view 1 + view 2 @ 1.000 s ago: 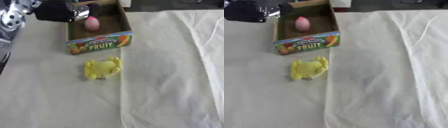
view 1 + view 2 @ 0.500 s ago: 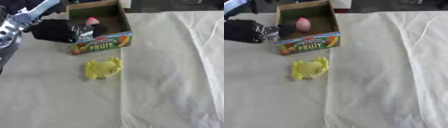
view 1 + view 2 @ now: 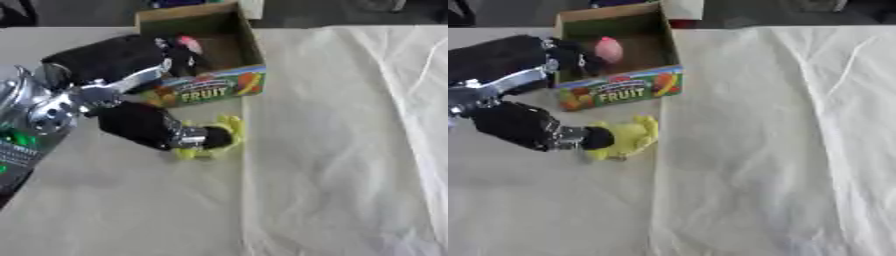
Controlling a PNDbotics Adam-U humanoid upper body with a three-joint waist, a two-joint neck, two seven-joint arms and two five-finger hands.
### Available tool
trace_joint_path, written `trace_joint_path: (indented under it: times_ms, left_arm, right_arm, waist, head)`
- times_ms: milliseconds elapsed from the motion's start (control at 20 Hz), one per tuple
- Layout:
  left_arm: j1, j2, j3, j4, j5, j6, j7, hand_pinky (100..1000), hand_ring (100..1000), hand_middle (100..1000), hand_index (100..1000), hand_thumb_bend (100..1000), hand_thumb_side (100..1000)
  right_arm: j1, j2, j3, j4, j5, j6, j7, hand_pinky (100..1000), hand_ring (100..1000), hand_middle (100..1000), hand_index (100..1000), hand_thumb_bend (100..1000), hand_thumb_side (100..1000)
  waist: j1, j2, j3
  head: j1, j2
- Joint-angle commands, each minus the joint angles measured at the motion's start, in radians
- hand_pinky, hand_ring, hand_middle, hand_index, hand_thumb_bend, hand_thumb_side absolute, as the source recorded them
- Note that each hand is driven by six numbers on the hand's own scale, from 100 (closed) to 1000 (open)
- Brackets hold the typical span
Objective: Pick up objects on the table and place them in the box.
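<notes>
Cream cloth is covering the table, creased along its right side, with a dark strip of background running along the far edge.

Cardboard box, printed with fruit pictures and the word FRUIT on its near wall, is sitting at the far left of the cloth, open at the top. Pink rounded object is lying inside it, near the middle.

Yellow soft toy is lying on the cloth just in front of the box, near the middle of its front wall, not touching it.

Left arm is coming in from the left edge, black with silver joints, and part of it is crossing in front of the box's left side. Left hand is reaching down toward the toy, still well above it; its dark fingertips are overlapping the yellow material in both views. The fingers are not touching the toy yet; the hand is blurred and partly covering the toy.

Right hand is not showing in either view.
</notes>
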Motion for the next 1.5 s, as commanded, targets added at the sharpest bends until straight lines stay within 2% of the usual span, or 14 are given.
trace_joint_path:
  times_ms: [50,200,350,550,900,1200,1500]
  left_arm:
    - [0.001,0.023,-0.006,-0.016,-0.025,0.004,-0.03,567,775,765,920,718,947]
    - [0.014,0.024,-0.018,-0.016,-0.046,0.012,-0.053,577,784,780,924,734,926]
    - [0.021,0.022,-0.03,-0.016,-0.081,0.007,-0.072,596,808,815,943,715,852]
    - [0.031,0.011,-0.04,-0.016,-0.119,0.003,-0.104,612,830,840,960,612,715]
    - [0.039,-0.013,-0.037,0.014,-0.203,0.027,-0.09,616,837,852,958,545,716]
    - [0.035,-0.049,-0.044,0.095,-0.247,0.025,-0.041,617,837,850,951,468,711]
    - [0.029,-0.095,-0.05,0.194,-0.254,0.011,0.01,612,833,841,937,448,696]
  right_arm:
    - [-0.006,-0.024,-0.009,-0.019,0.004,-0.003,-0.002,638,663,537,712,100,636]
    - [-0.004,-0.022,-0.009,-0.019,0.003,-0.003,-0.002,638,662,537,712,100,637]
    - [-0.002,-0.02,-0.009,-0.019,0.002,-0.003,-0.002,638,662,536,712,100,639]
    - [0.0,-0.017,-0.009,-0.019,0.001,-0.001,-0.001,638,662,535,712,100,641]
    - [0.002,-0.015,-0.008,-0.019,0.001,0.001,-0.001,638,662,535,711,100,639]
    - [0.004,-0.012,-0.008,-0.019,0.001,0.004,-0.001,638,662,534,711,100,640]
    - [0.003,-0.008,-0.008,-0.019,-0.001,0.011,-0.005,638,661,532,710,100,640]
  waist:
    - [-0.002,-0.022,0.0]
    - [-0.003,-0.021,-0.002]
    - [-0.003,-0.02,-0.004]
    - [-0.004,-0.016,-0.004]
    - [-0.004,-0.012,-0.005]
    - [-0.006,-0.007,-0.009]
    - [-0.007,-0.003,-0.013]
  head:
    - [-0.001,-0.001]
    - [0.0,-0.001]
    - [0.001,-0.001]
    - [0.002,-0.003]
    - [0.003,-0.011]
    - [0.009,-0.019]
    - [0.014,-0.025]
